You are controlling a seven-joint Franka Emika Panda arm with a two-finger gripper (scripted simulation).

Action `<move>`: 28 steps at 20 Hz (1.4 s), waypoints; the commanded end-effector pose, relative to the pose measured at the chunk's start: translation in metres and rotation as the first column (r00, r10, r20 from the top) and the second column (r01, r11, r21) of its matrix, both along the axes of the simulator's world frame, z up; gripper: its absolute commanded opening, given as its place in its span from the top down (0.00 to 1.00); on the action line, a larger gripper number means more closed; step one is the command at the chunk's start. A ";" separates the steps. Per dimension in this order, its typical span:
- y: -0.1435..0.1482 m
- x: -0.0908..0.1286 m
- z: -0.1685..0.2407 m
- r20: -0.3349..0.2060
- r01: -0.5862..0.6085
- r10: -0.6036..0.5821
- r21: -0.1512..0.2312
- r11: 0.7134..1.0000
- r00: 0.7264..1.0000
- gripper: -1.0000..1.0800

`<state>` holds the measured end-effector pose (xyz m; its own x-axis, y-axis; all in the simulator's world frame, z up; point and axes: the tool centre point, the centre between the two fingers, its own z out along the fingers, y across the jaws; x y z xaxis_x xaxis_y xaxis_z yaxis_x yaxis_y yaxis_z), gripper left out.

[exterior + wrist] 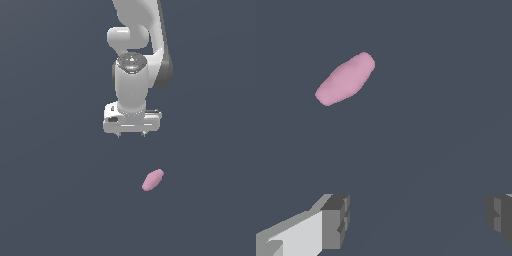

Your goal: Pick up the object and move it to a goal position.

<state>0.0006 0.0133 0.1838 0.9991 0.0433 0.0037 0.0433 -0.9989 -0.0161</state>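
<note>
**Hovering open above a pink blob not yet grasped**

Exterior view: showing one white robot arm reaching down from the top of the frame, wrist turned so the hand (pixel 131 135) points straight at the flat dark grey-blue table (pixel 50 200). Ending in two short fingertips poking out beneath a wide white body, spread apart, gripping nothing. Lying on the table below, and a little toward the exterior view's right, the object (pixel 153 180): a small pale pink lumpy blob, elongated, set on a diagonal. Sitting well clear of the hand, with bare table between them. Suggesting an approach stage, judged from the gap: hand held high and vertical so as to descend over the blob from above.

Wrist view: looking past the fingers (pixel 333 220) toward the table. Showing one grey finger pad on each side of the frame's lower edge, far apart, with only table between them, confirming a wide-open, empty hand (pixel 416 215). Showing the object (pixel 346 79) off-centre, outside the line between the pads, long axis slanted. Implying, as a judgement, a sideways shift and perhaps a wrist turn before lowering, so the pads close across the narrow width. No goal marker visible in either view.
</note>
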 end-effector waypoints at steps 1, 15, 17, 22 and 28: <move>0.000 0.000 0.000 0.000 0.000 0.000 0.000 1.000 1.000 0.04; 0.005 0.001 0.000 -0.003 0.004 -0.004 0.003 1.000 1.000 0.04; 0.011 0.002 -0.001 -0.006 0.008 -0.008 0.007 1.000 1.000 0.04; 0.016 0.002 -0.001 -0.008 0.011 -0.011 0.010 1.000 1.000 0.04; 0.017 0.006 -0.003 -0.009 0.030 -0.029 0.010 1.000 1.000 0.04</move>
<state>0.0050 0.0298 0.1817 0.9998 0.0206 -0.0042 0.0205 -0.9994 -0.0261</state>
